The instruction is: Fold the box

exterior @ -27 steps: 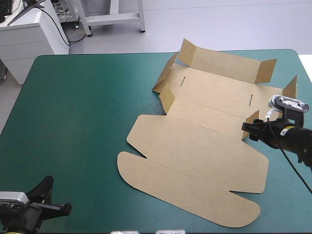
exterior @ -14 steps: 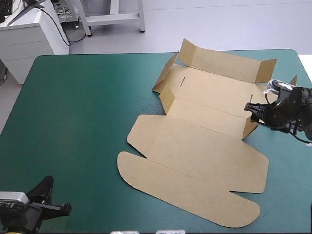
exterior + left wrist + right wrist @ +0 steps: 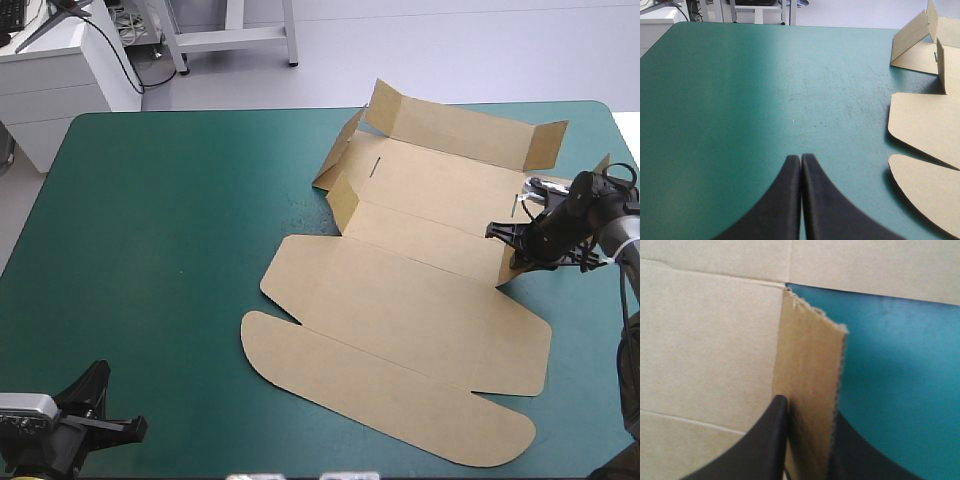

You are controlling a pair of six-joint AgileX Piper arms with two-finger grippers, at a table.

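Observation:
The brown box (image 3: 420, 300) lies as a cut sheet right of the table's middle. Its far walls and small side flaps stand raised, and its rounded lid panel lies flat toward the near edge. My right gripper (image 3: 507, 238) is at the box's right side. In the right wrist view this gripper (image 3: 807, 407) is all but shut on a small upright flap (image 3: 810, 355), one black finger on each face. My left gripper (image 3: 135, 427) rests shut near the table's near left corner, well away from the box (image 3: 925, 125), and in its own view the fingers (image 3: 790, 200) meet in a point.
Bare teal-green cover (image 3: 150, 250) fills the table's left half. The table's right edge runs close behind my right arm. A white cabinet (image 3: 60, 70) stands beyond the far left corner.
My right gripper turned and moved in from beside the box's right side, and now has the small upright flap between its fingers. The left arm has not moved.

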